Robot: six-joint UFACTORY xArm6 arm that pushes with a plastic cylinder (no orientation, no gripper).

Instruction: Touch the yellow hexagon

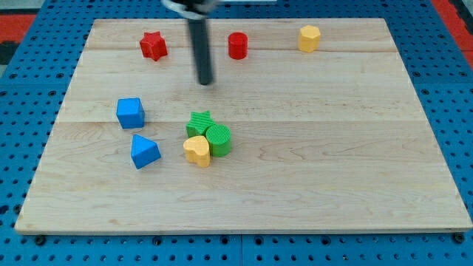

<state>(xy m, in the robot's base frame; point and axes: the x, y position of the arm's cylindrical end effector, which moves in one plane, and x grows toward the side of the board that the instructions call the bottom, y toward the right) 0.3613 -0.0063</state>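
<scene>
The yellow hexagon lies near the view's top edge of the wooden board, right of centre. My tip is at the lower end of the dark rod, well to the left of and below the hexagon. It stands between the red star and the red cylinder, a little below both, touching no block.
A blue cube and a blue triangle lie at the left. A green star, green cylinder and yellow heart cluster at the middle. The wooden board rests on a blue pegboard.
</scene>
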